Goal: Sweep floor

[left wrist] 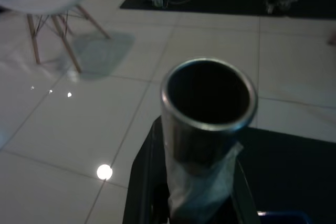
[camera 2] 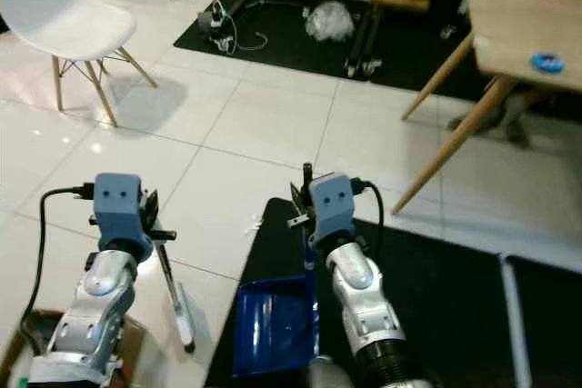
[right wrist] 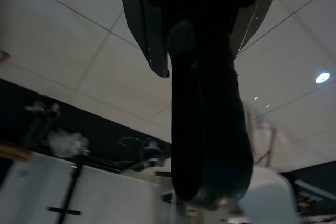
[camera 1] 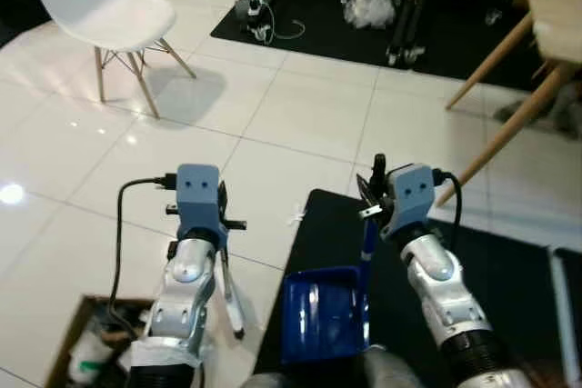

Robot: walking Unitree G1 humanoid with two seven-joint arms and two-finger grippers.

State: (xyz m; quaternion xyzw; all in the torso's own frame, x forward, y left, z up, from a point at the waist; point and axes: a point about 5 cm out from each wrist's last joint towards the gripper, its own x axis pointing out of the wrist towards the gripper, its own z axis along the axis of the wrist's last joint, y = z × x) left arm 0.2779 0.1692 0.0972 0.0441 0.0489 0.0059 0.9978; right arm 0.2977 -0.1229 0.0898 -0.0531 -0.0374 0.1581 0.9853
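The right gripper (camera 1: 372,190) is clamping its black fingers around the upright blue handle (camera 1: 367,241) of a blue dustpan (camera 1: 322,313). The dustpan is sitting on the black mat (camera 1: 509,279), at the mat's near left edge, and its tray is showing nothing that can be made out inside. Seen from the right wrist, the dark handle (right wrist: 207,103) is running straight between the two fingers (right wrist: 144,19).

The left gripper (camera 2: 150,224) is closing on a silver tube (camera 2: 173,293), the broom's pole, which is slanting down over the white tile floor (camera 1: 273,115) just left of the mat. From the left wrist the tube's open hollow end (left wrist: 209,94) is pointing at the camera, with a pale wrap (left wrist: 202,190) pinched between the fingers (left wrist: 142,182).

A small white scrap (camera 1: 296,217) is lying on the tiles, just beside the mat's left edge.

Left of the mat, near the robot, a cardboard box (camera 1: 73,343) is holding a white bottle-like item (camera 1: 86,352) and dark cables. A white chair (camera 1: 100,11) is standing well beyond the mat.
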